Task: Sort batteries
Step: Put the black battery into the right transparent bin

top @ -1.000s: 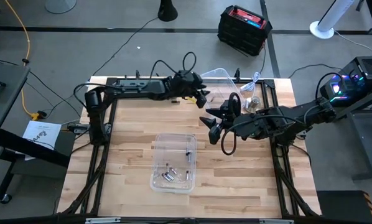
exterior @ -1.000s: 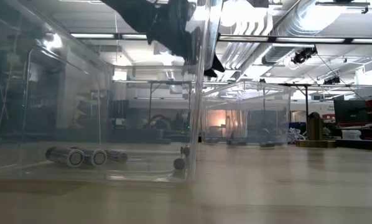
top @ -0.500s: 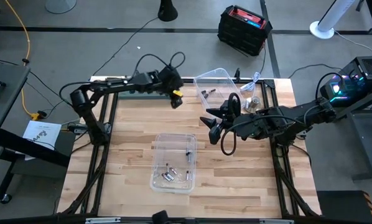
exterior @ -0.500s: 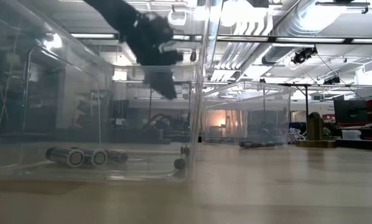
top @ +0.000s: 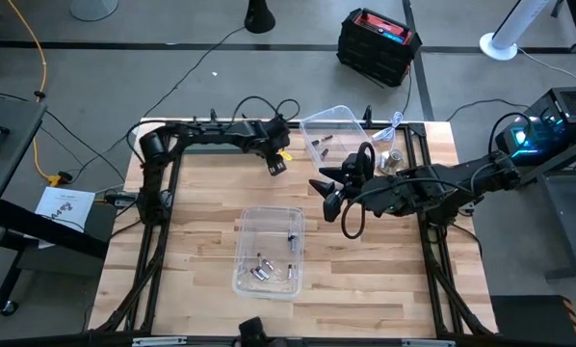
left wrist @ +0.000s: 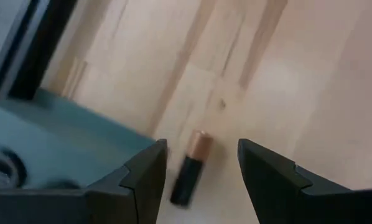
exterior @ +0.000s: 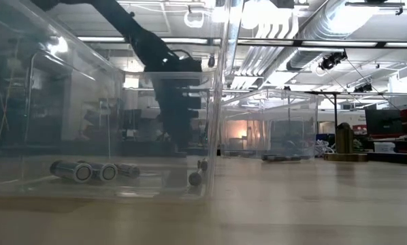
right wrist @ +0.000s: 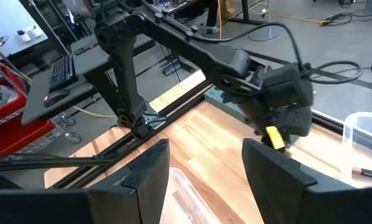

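In the left wrist view one battery (left wrist: 188,169), black with a copper end, lies on its side on the bare wood. My left gripper (left wrist: 201,144) is open, with one finger on either side of it and touching nothing; in the high view my left gripper (top: 276,164) sits near the table's far edge, left of the far clear bin (top: 331,135). That bin holds a few batteries (top: 319,144). The near clear bin (top: 267,251) holds several batteries (exterior: 74,170). My right gripper (top: 325,193) waits open above mid-table.
A dark frame rail (top: 201,127) runs along the far edge just behind my left gripper. Small items and a cable (top: 392,154) lie at the far right corner. Bare wood (top: 201,222) lies between the two bins and left of the near bin.
My left gripper has swung away from the far bin toward the table's left and come down close to the tabletop, over a lone battery. Both bins and the near bin's batteries have stayed where they were.
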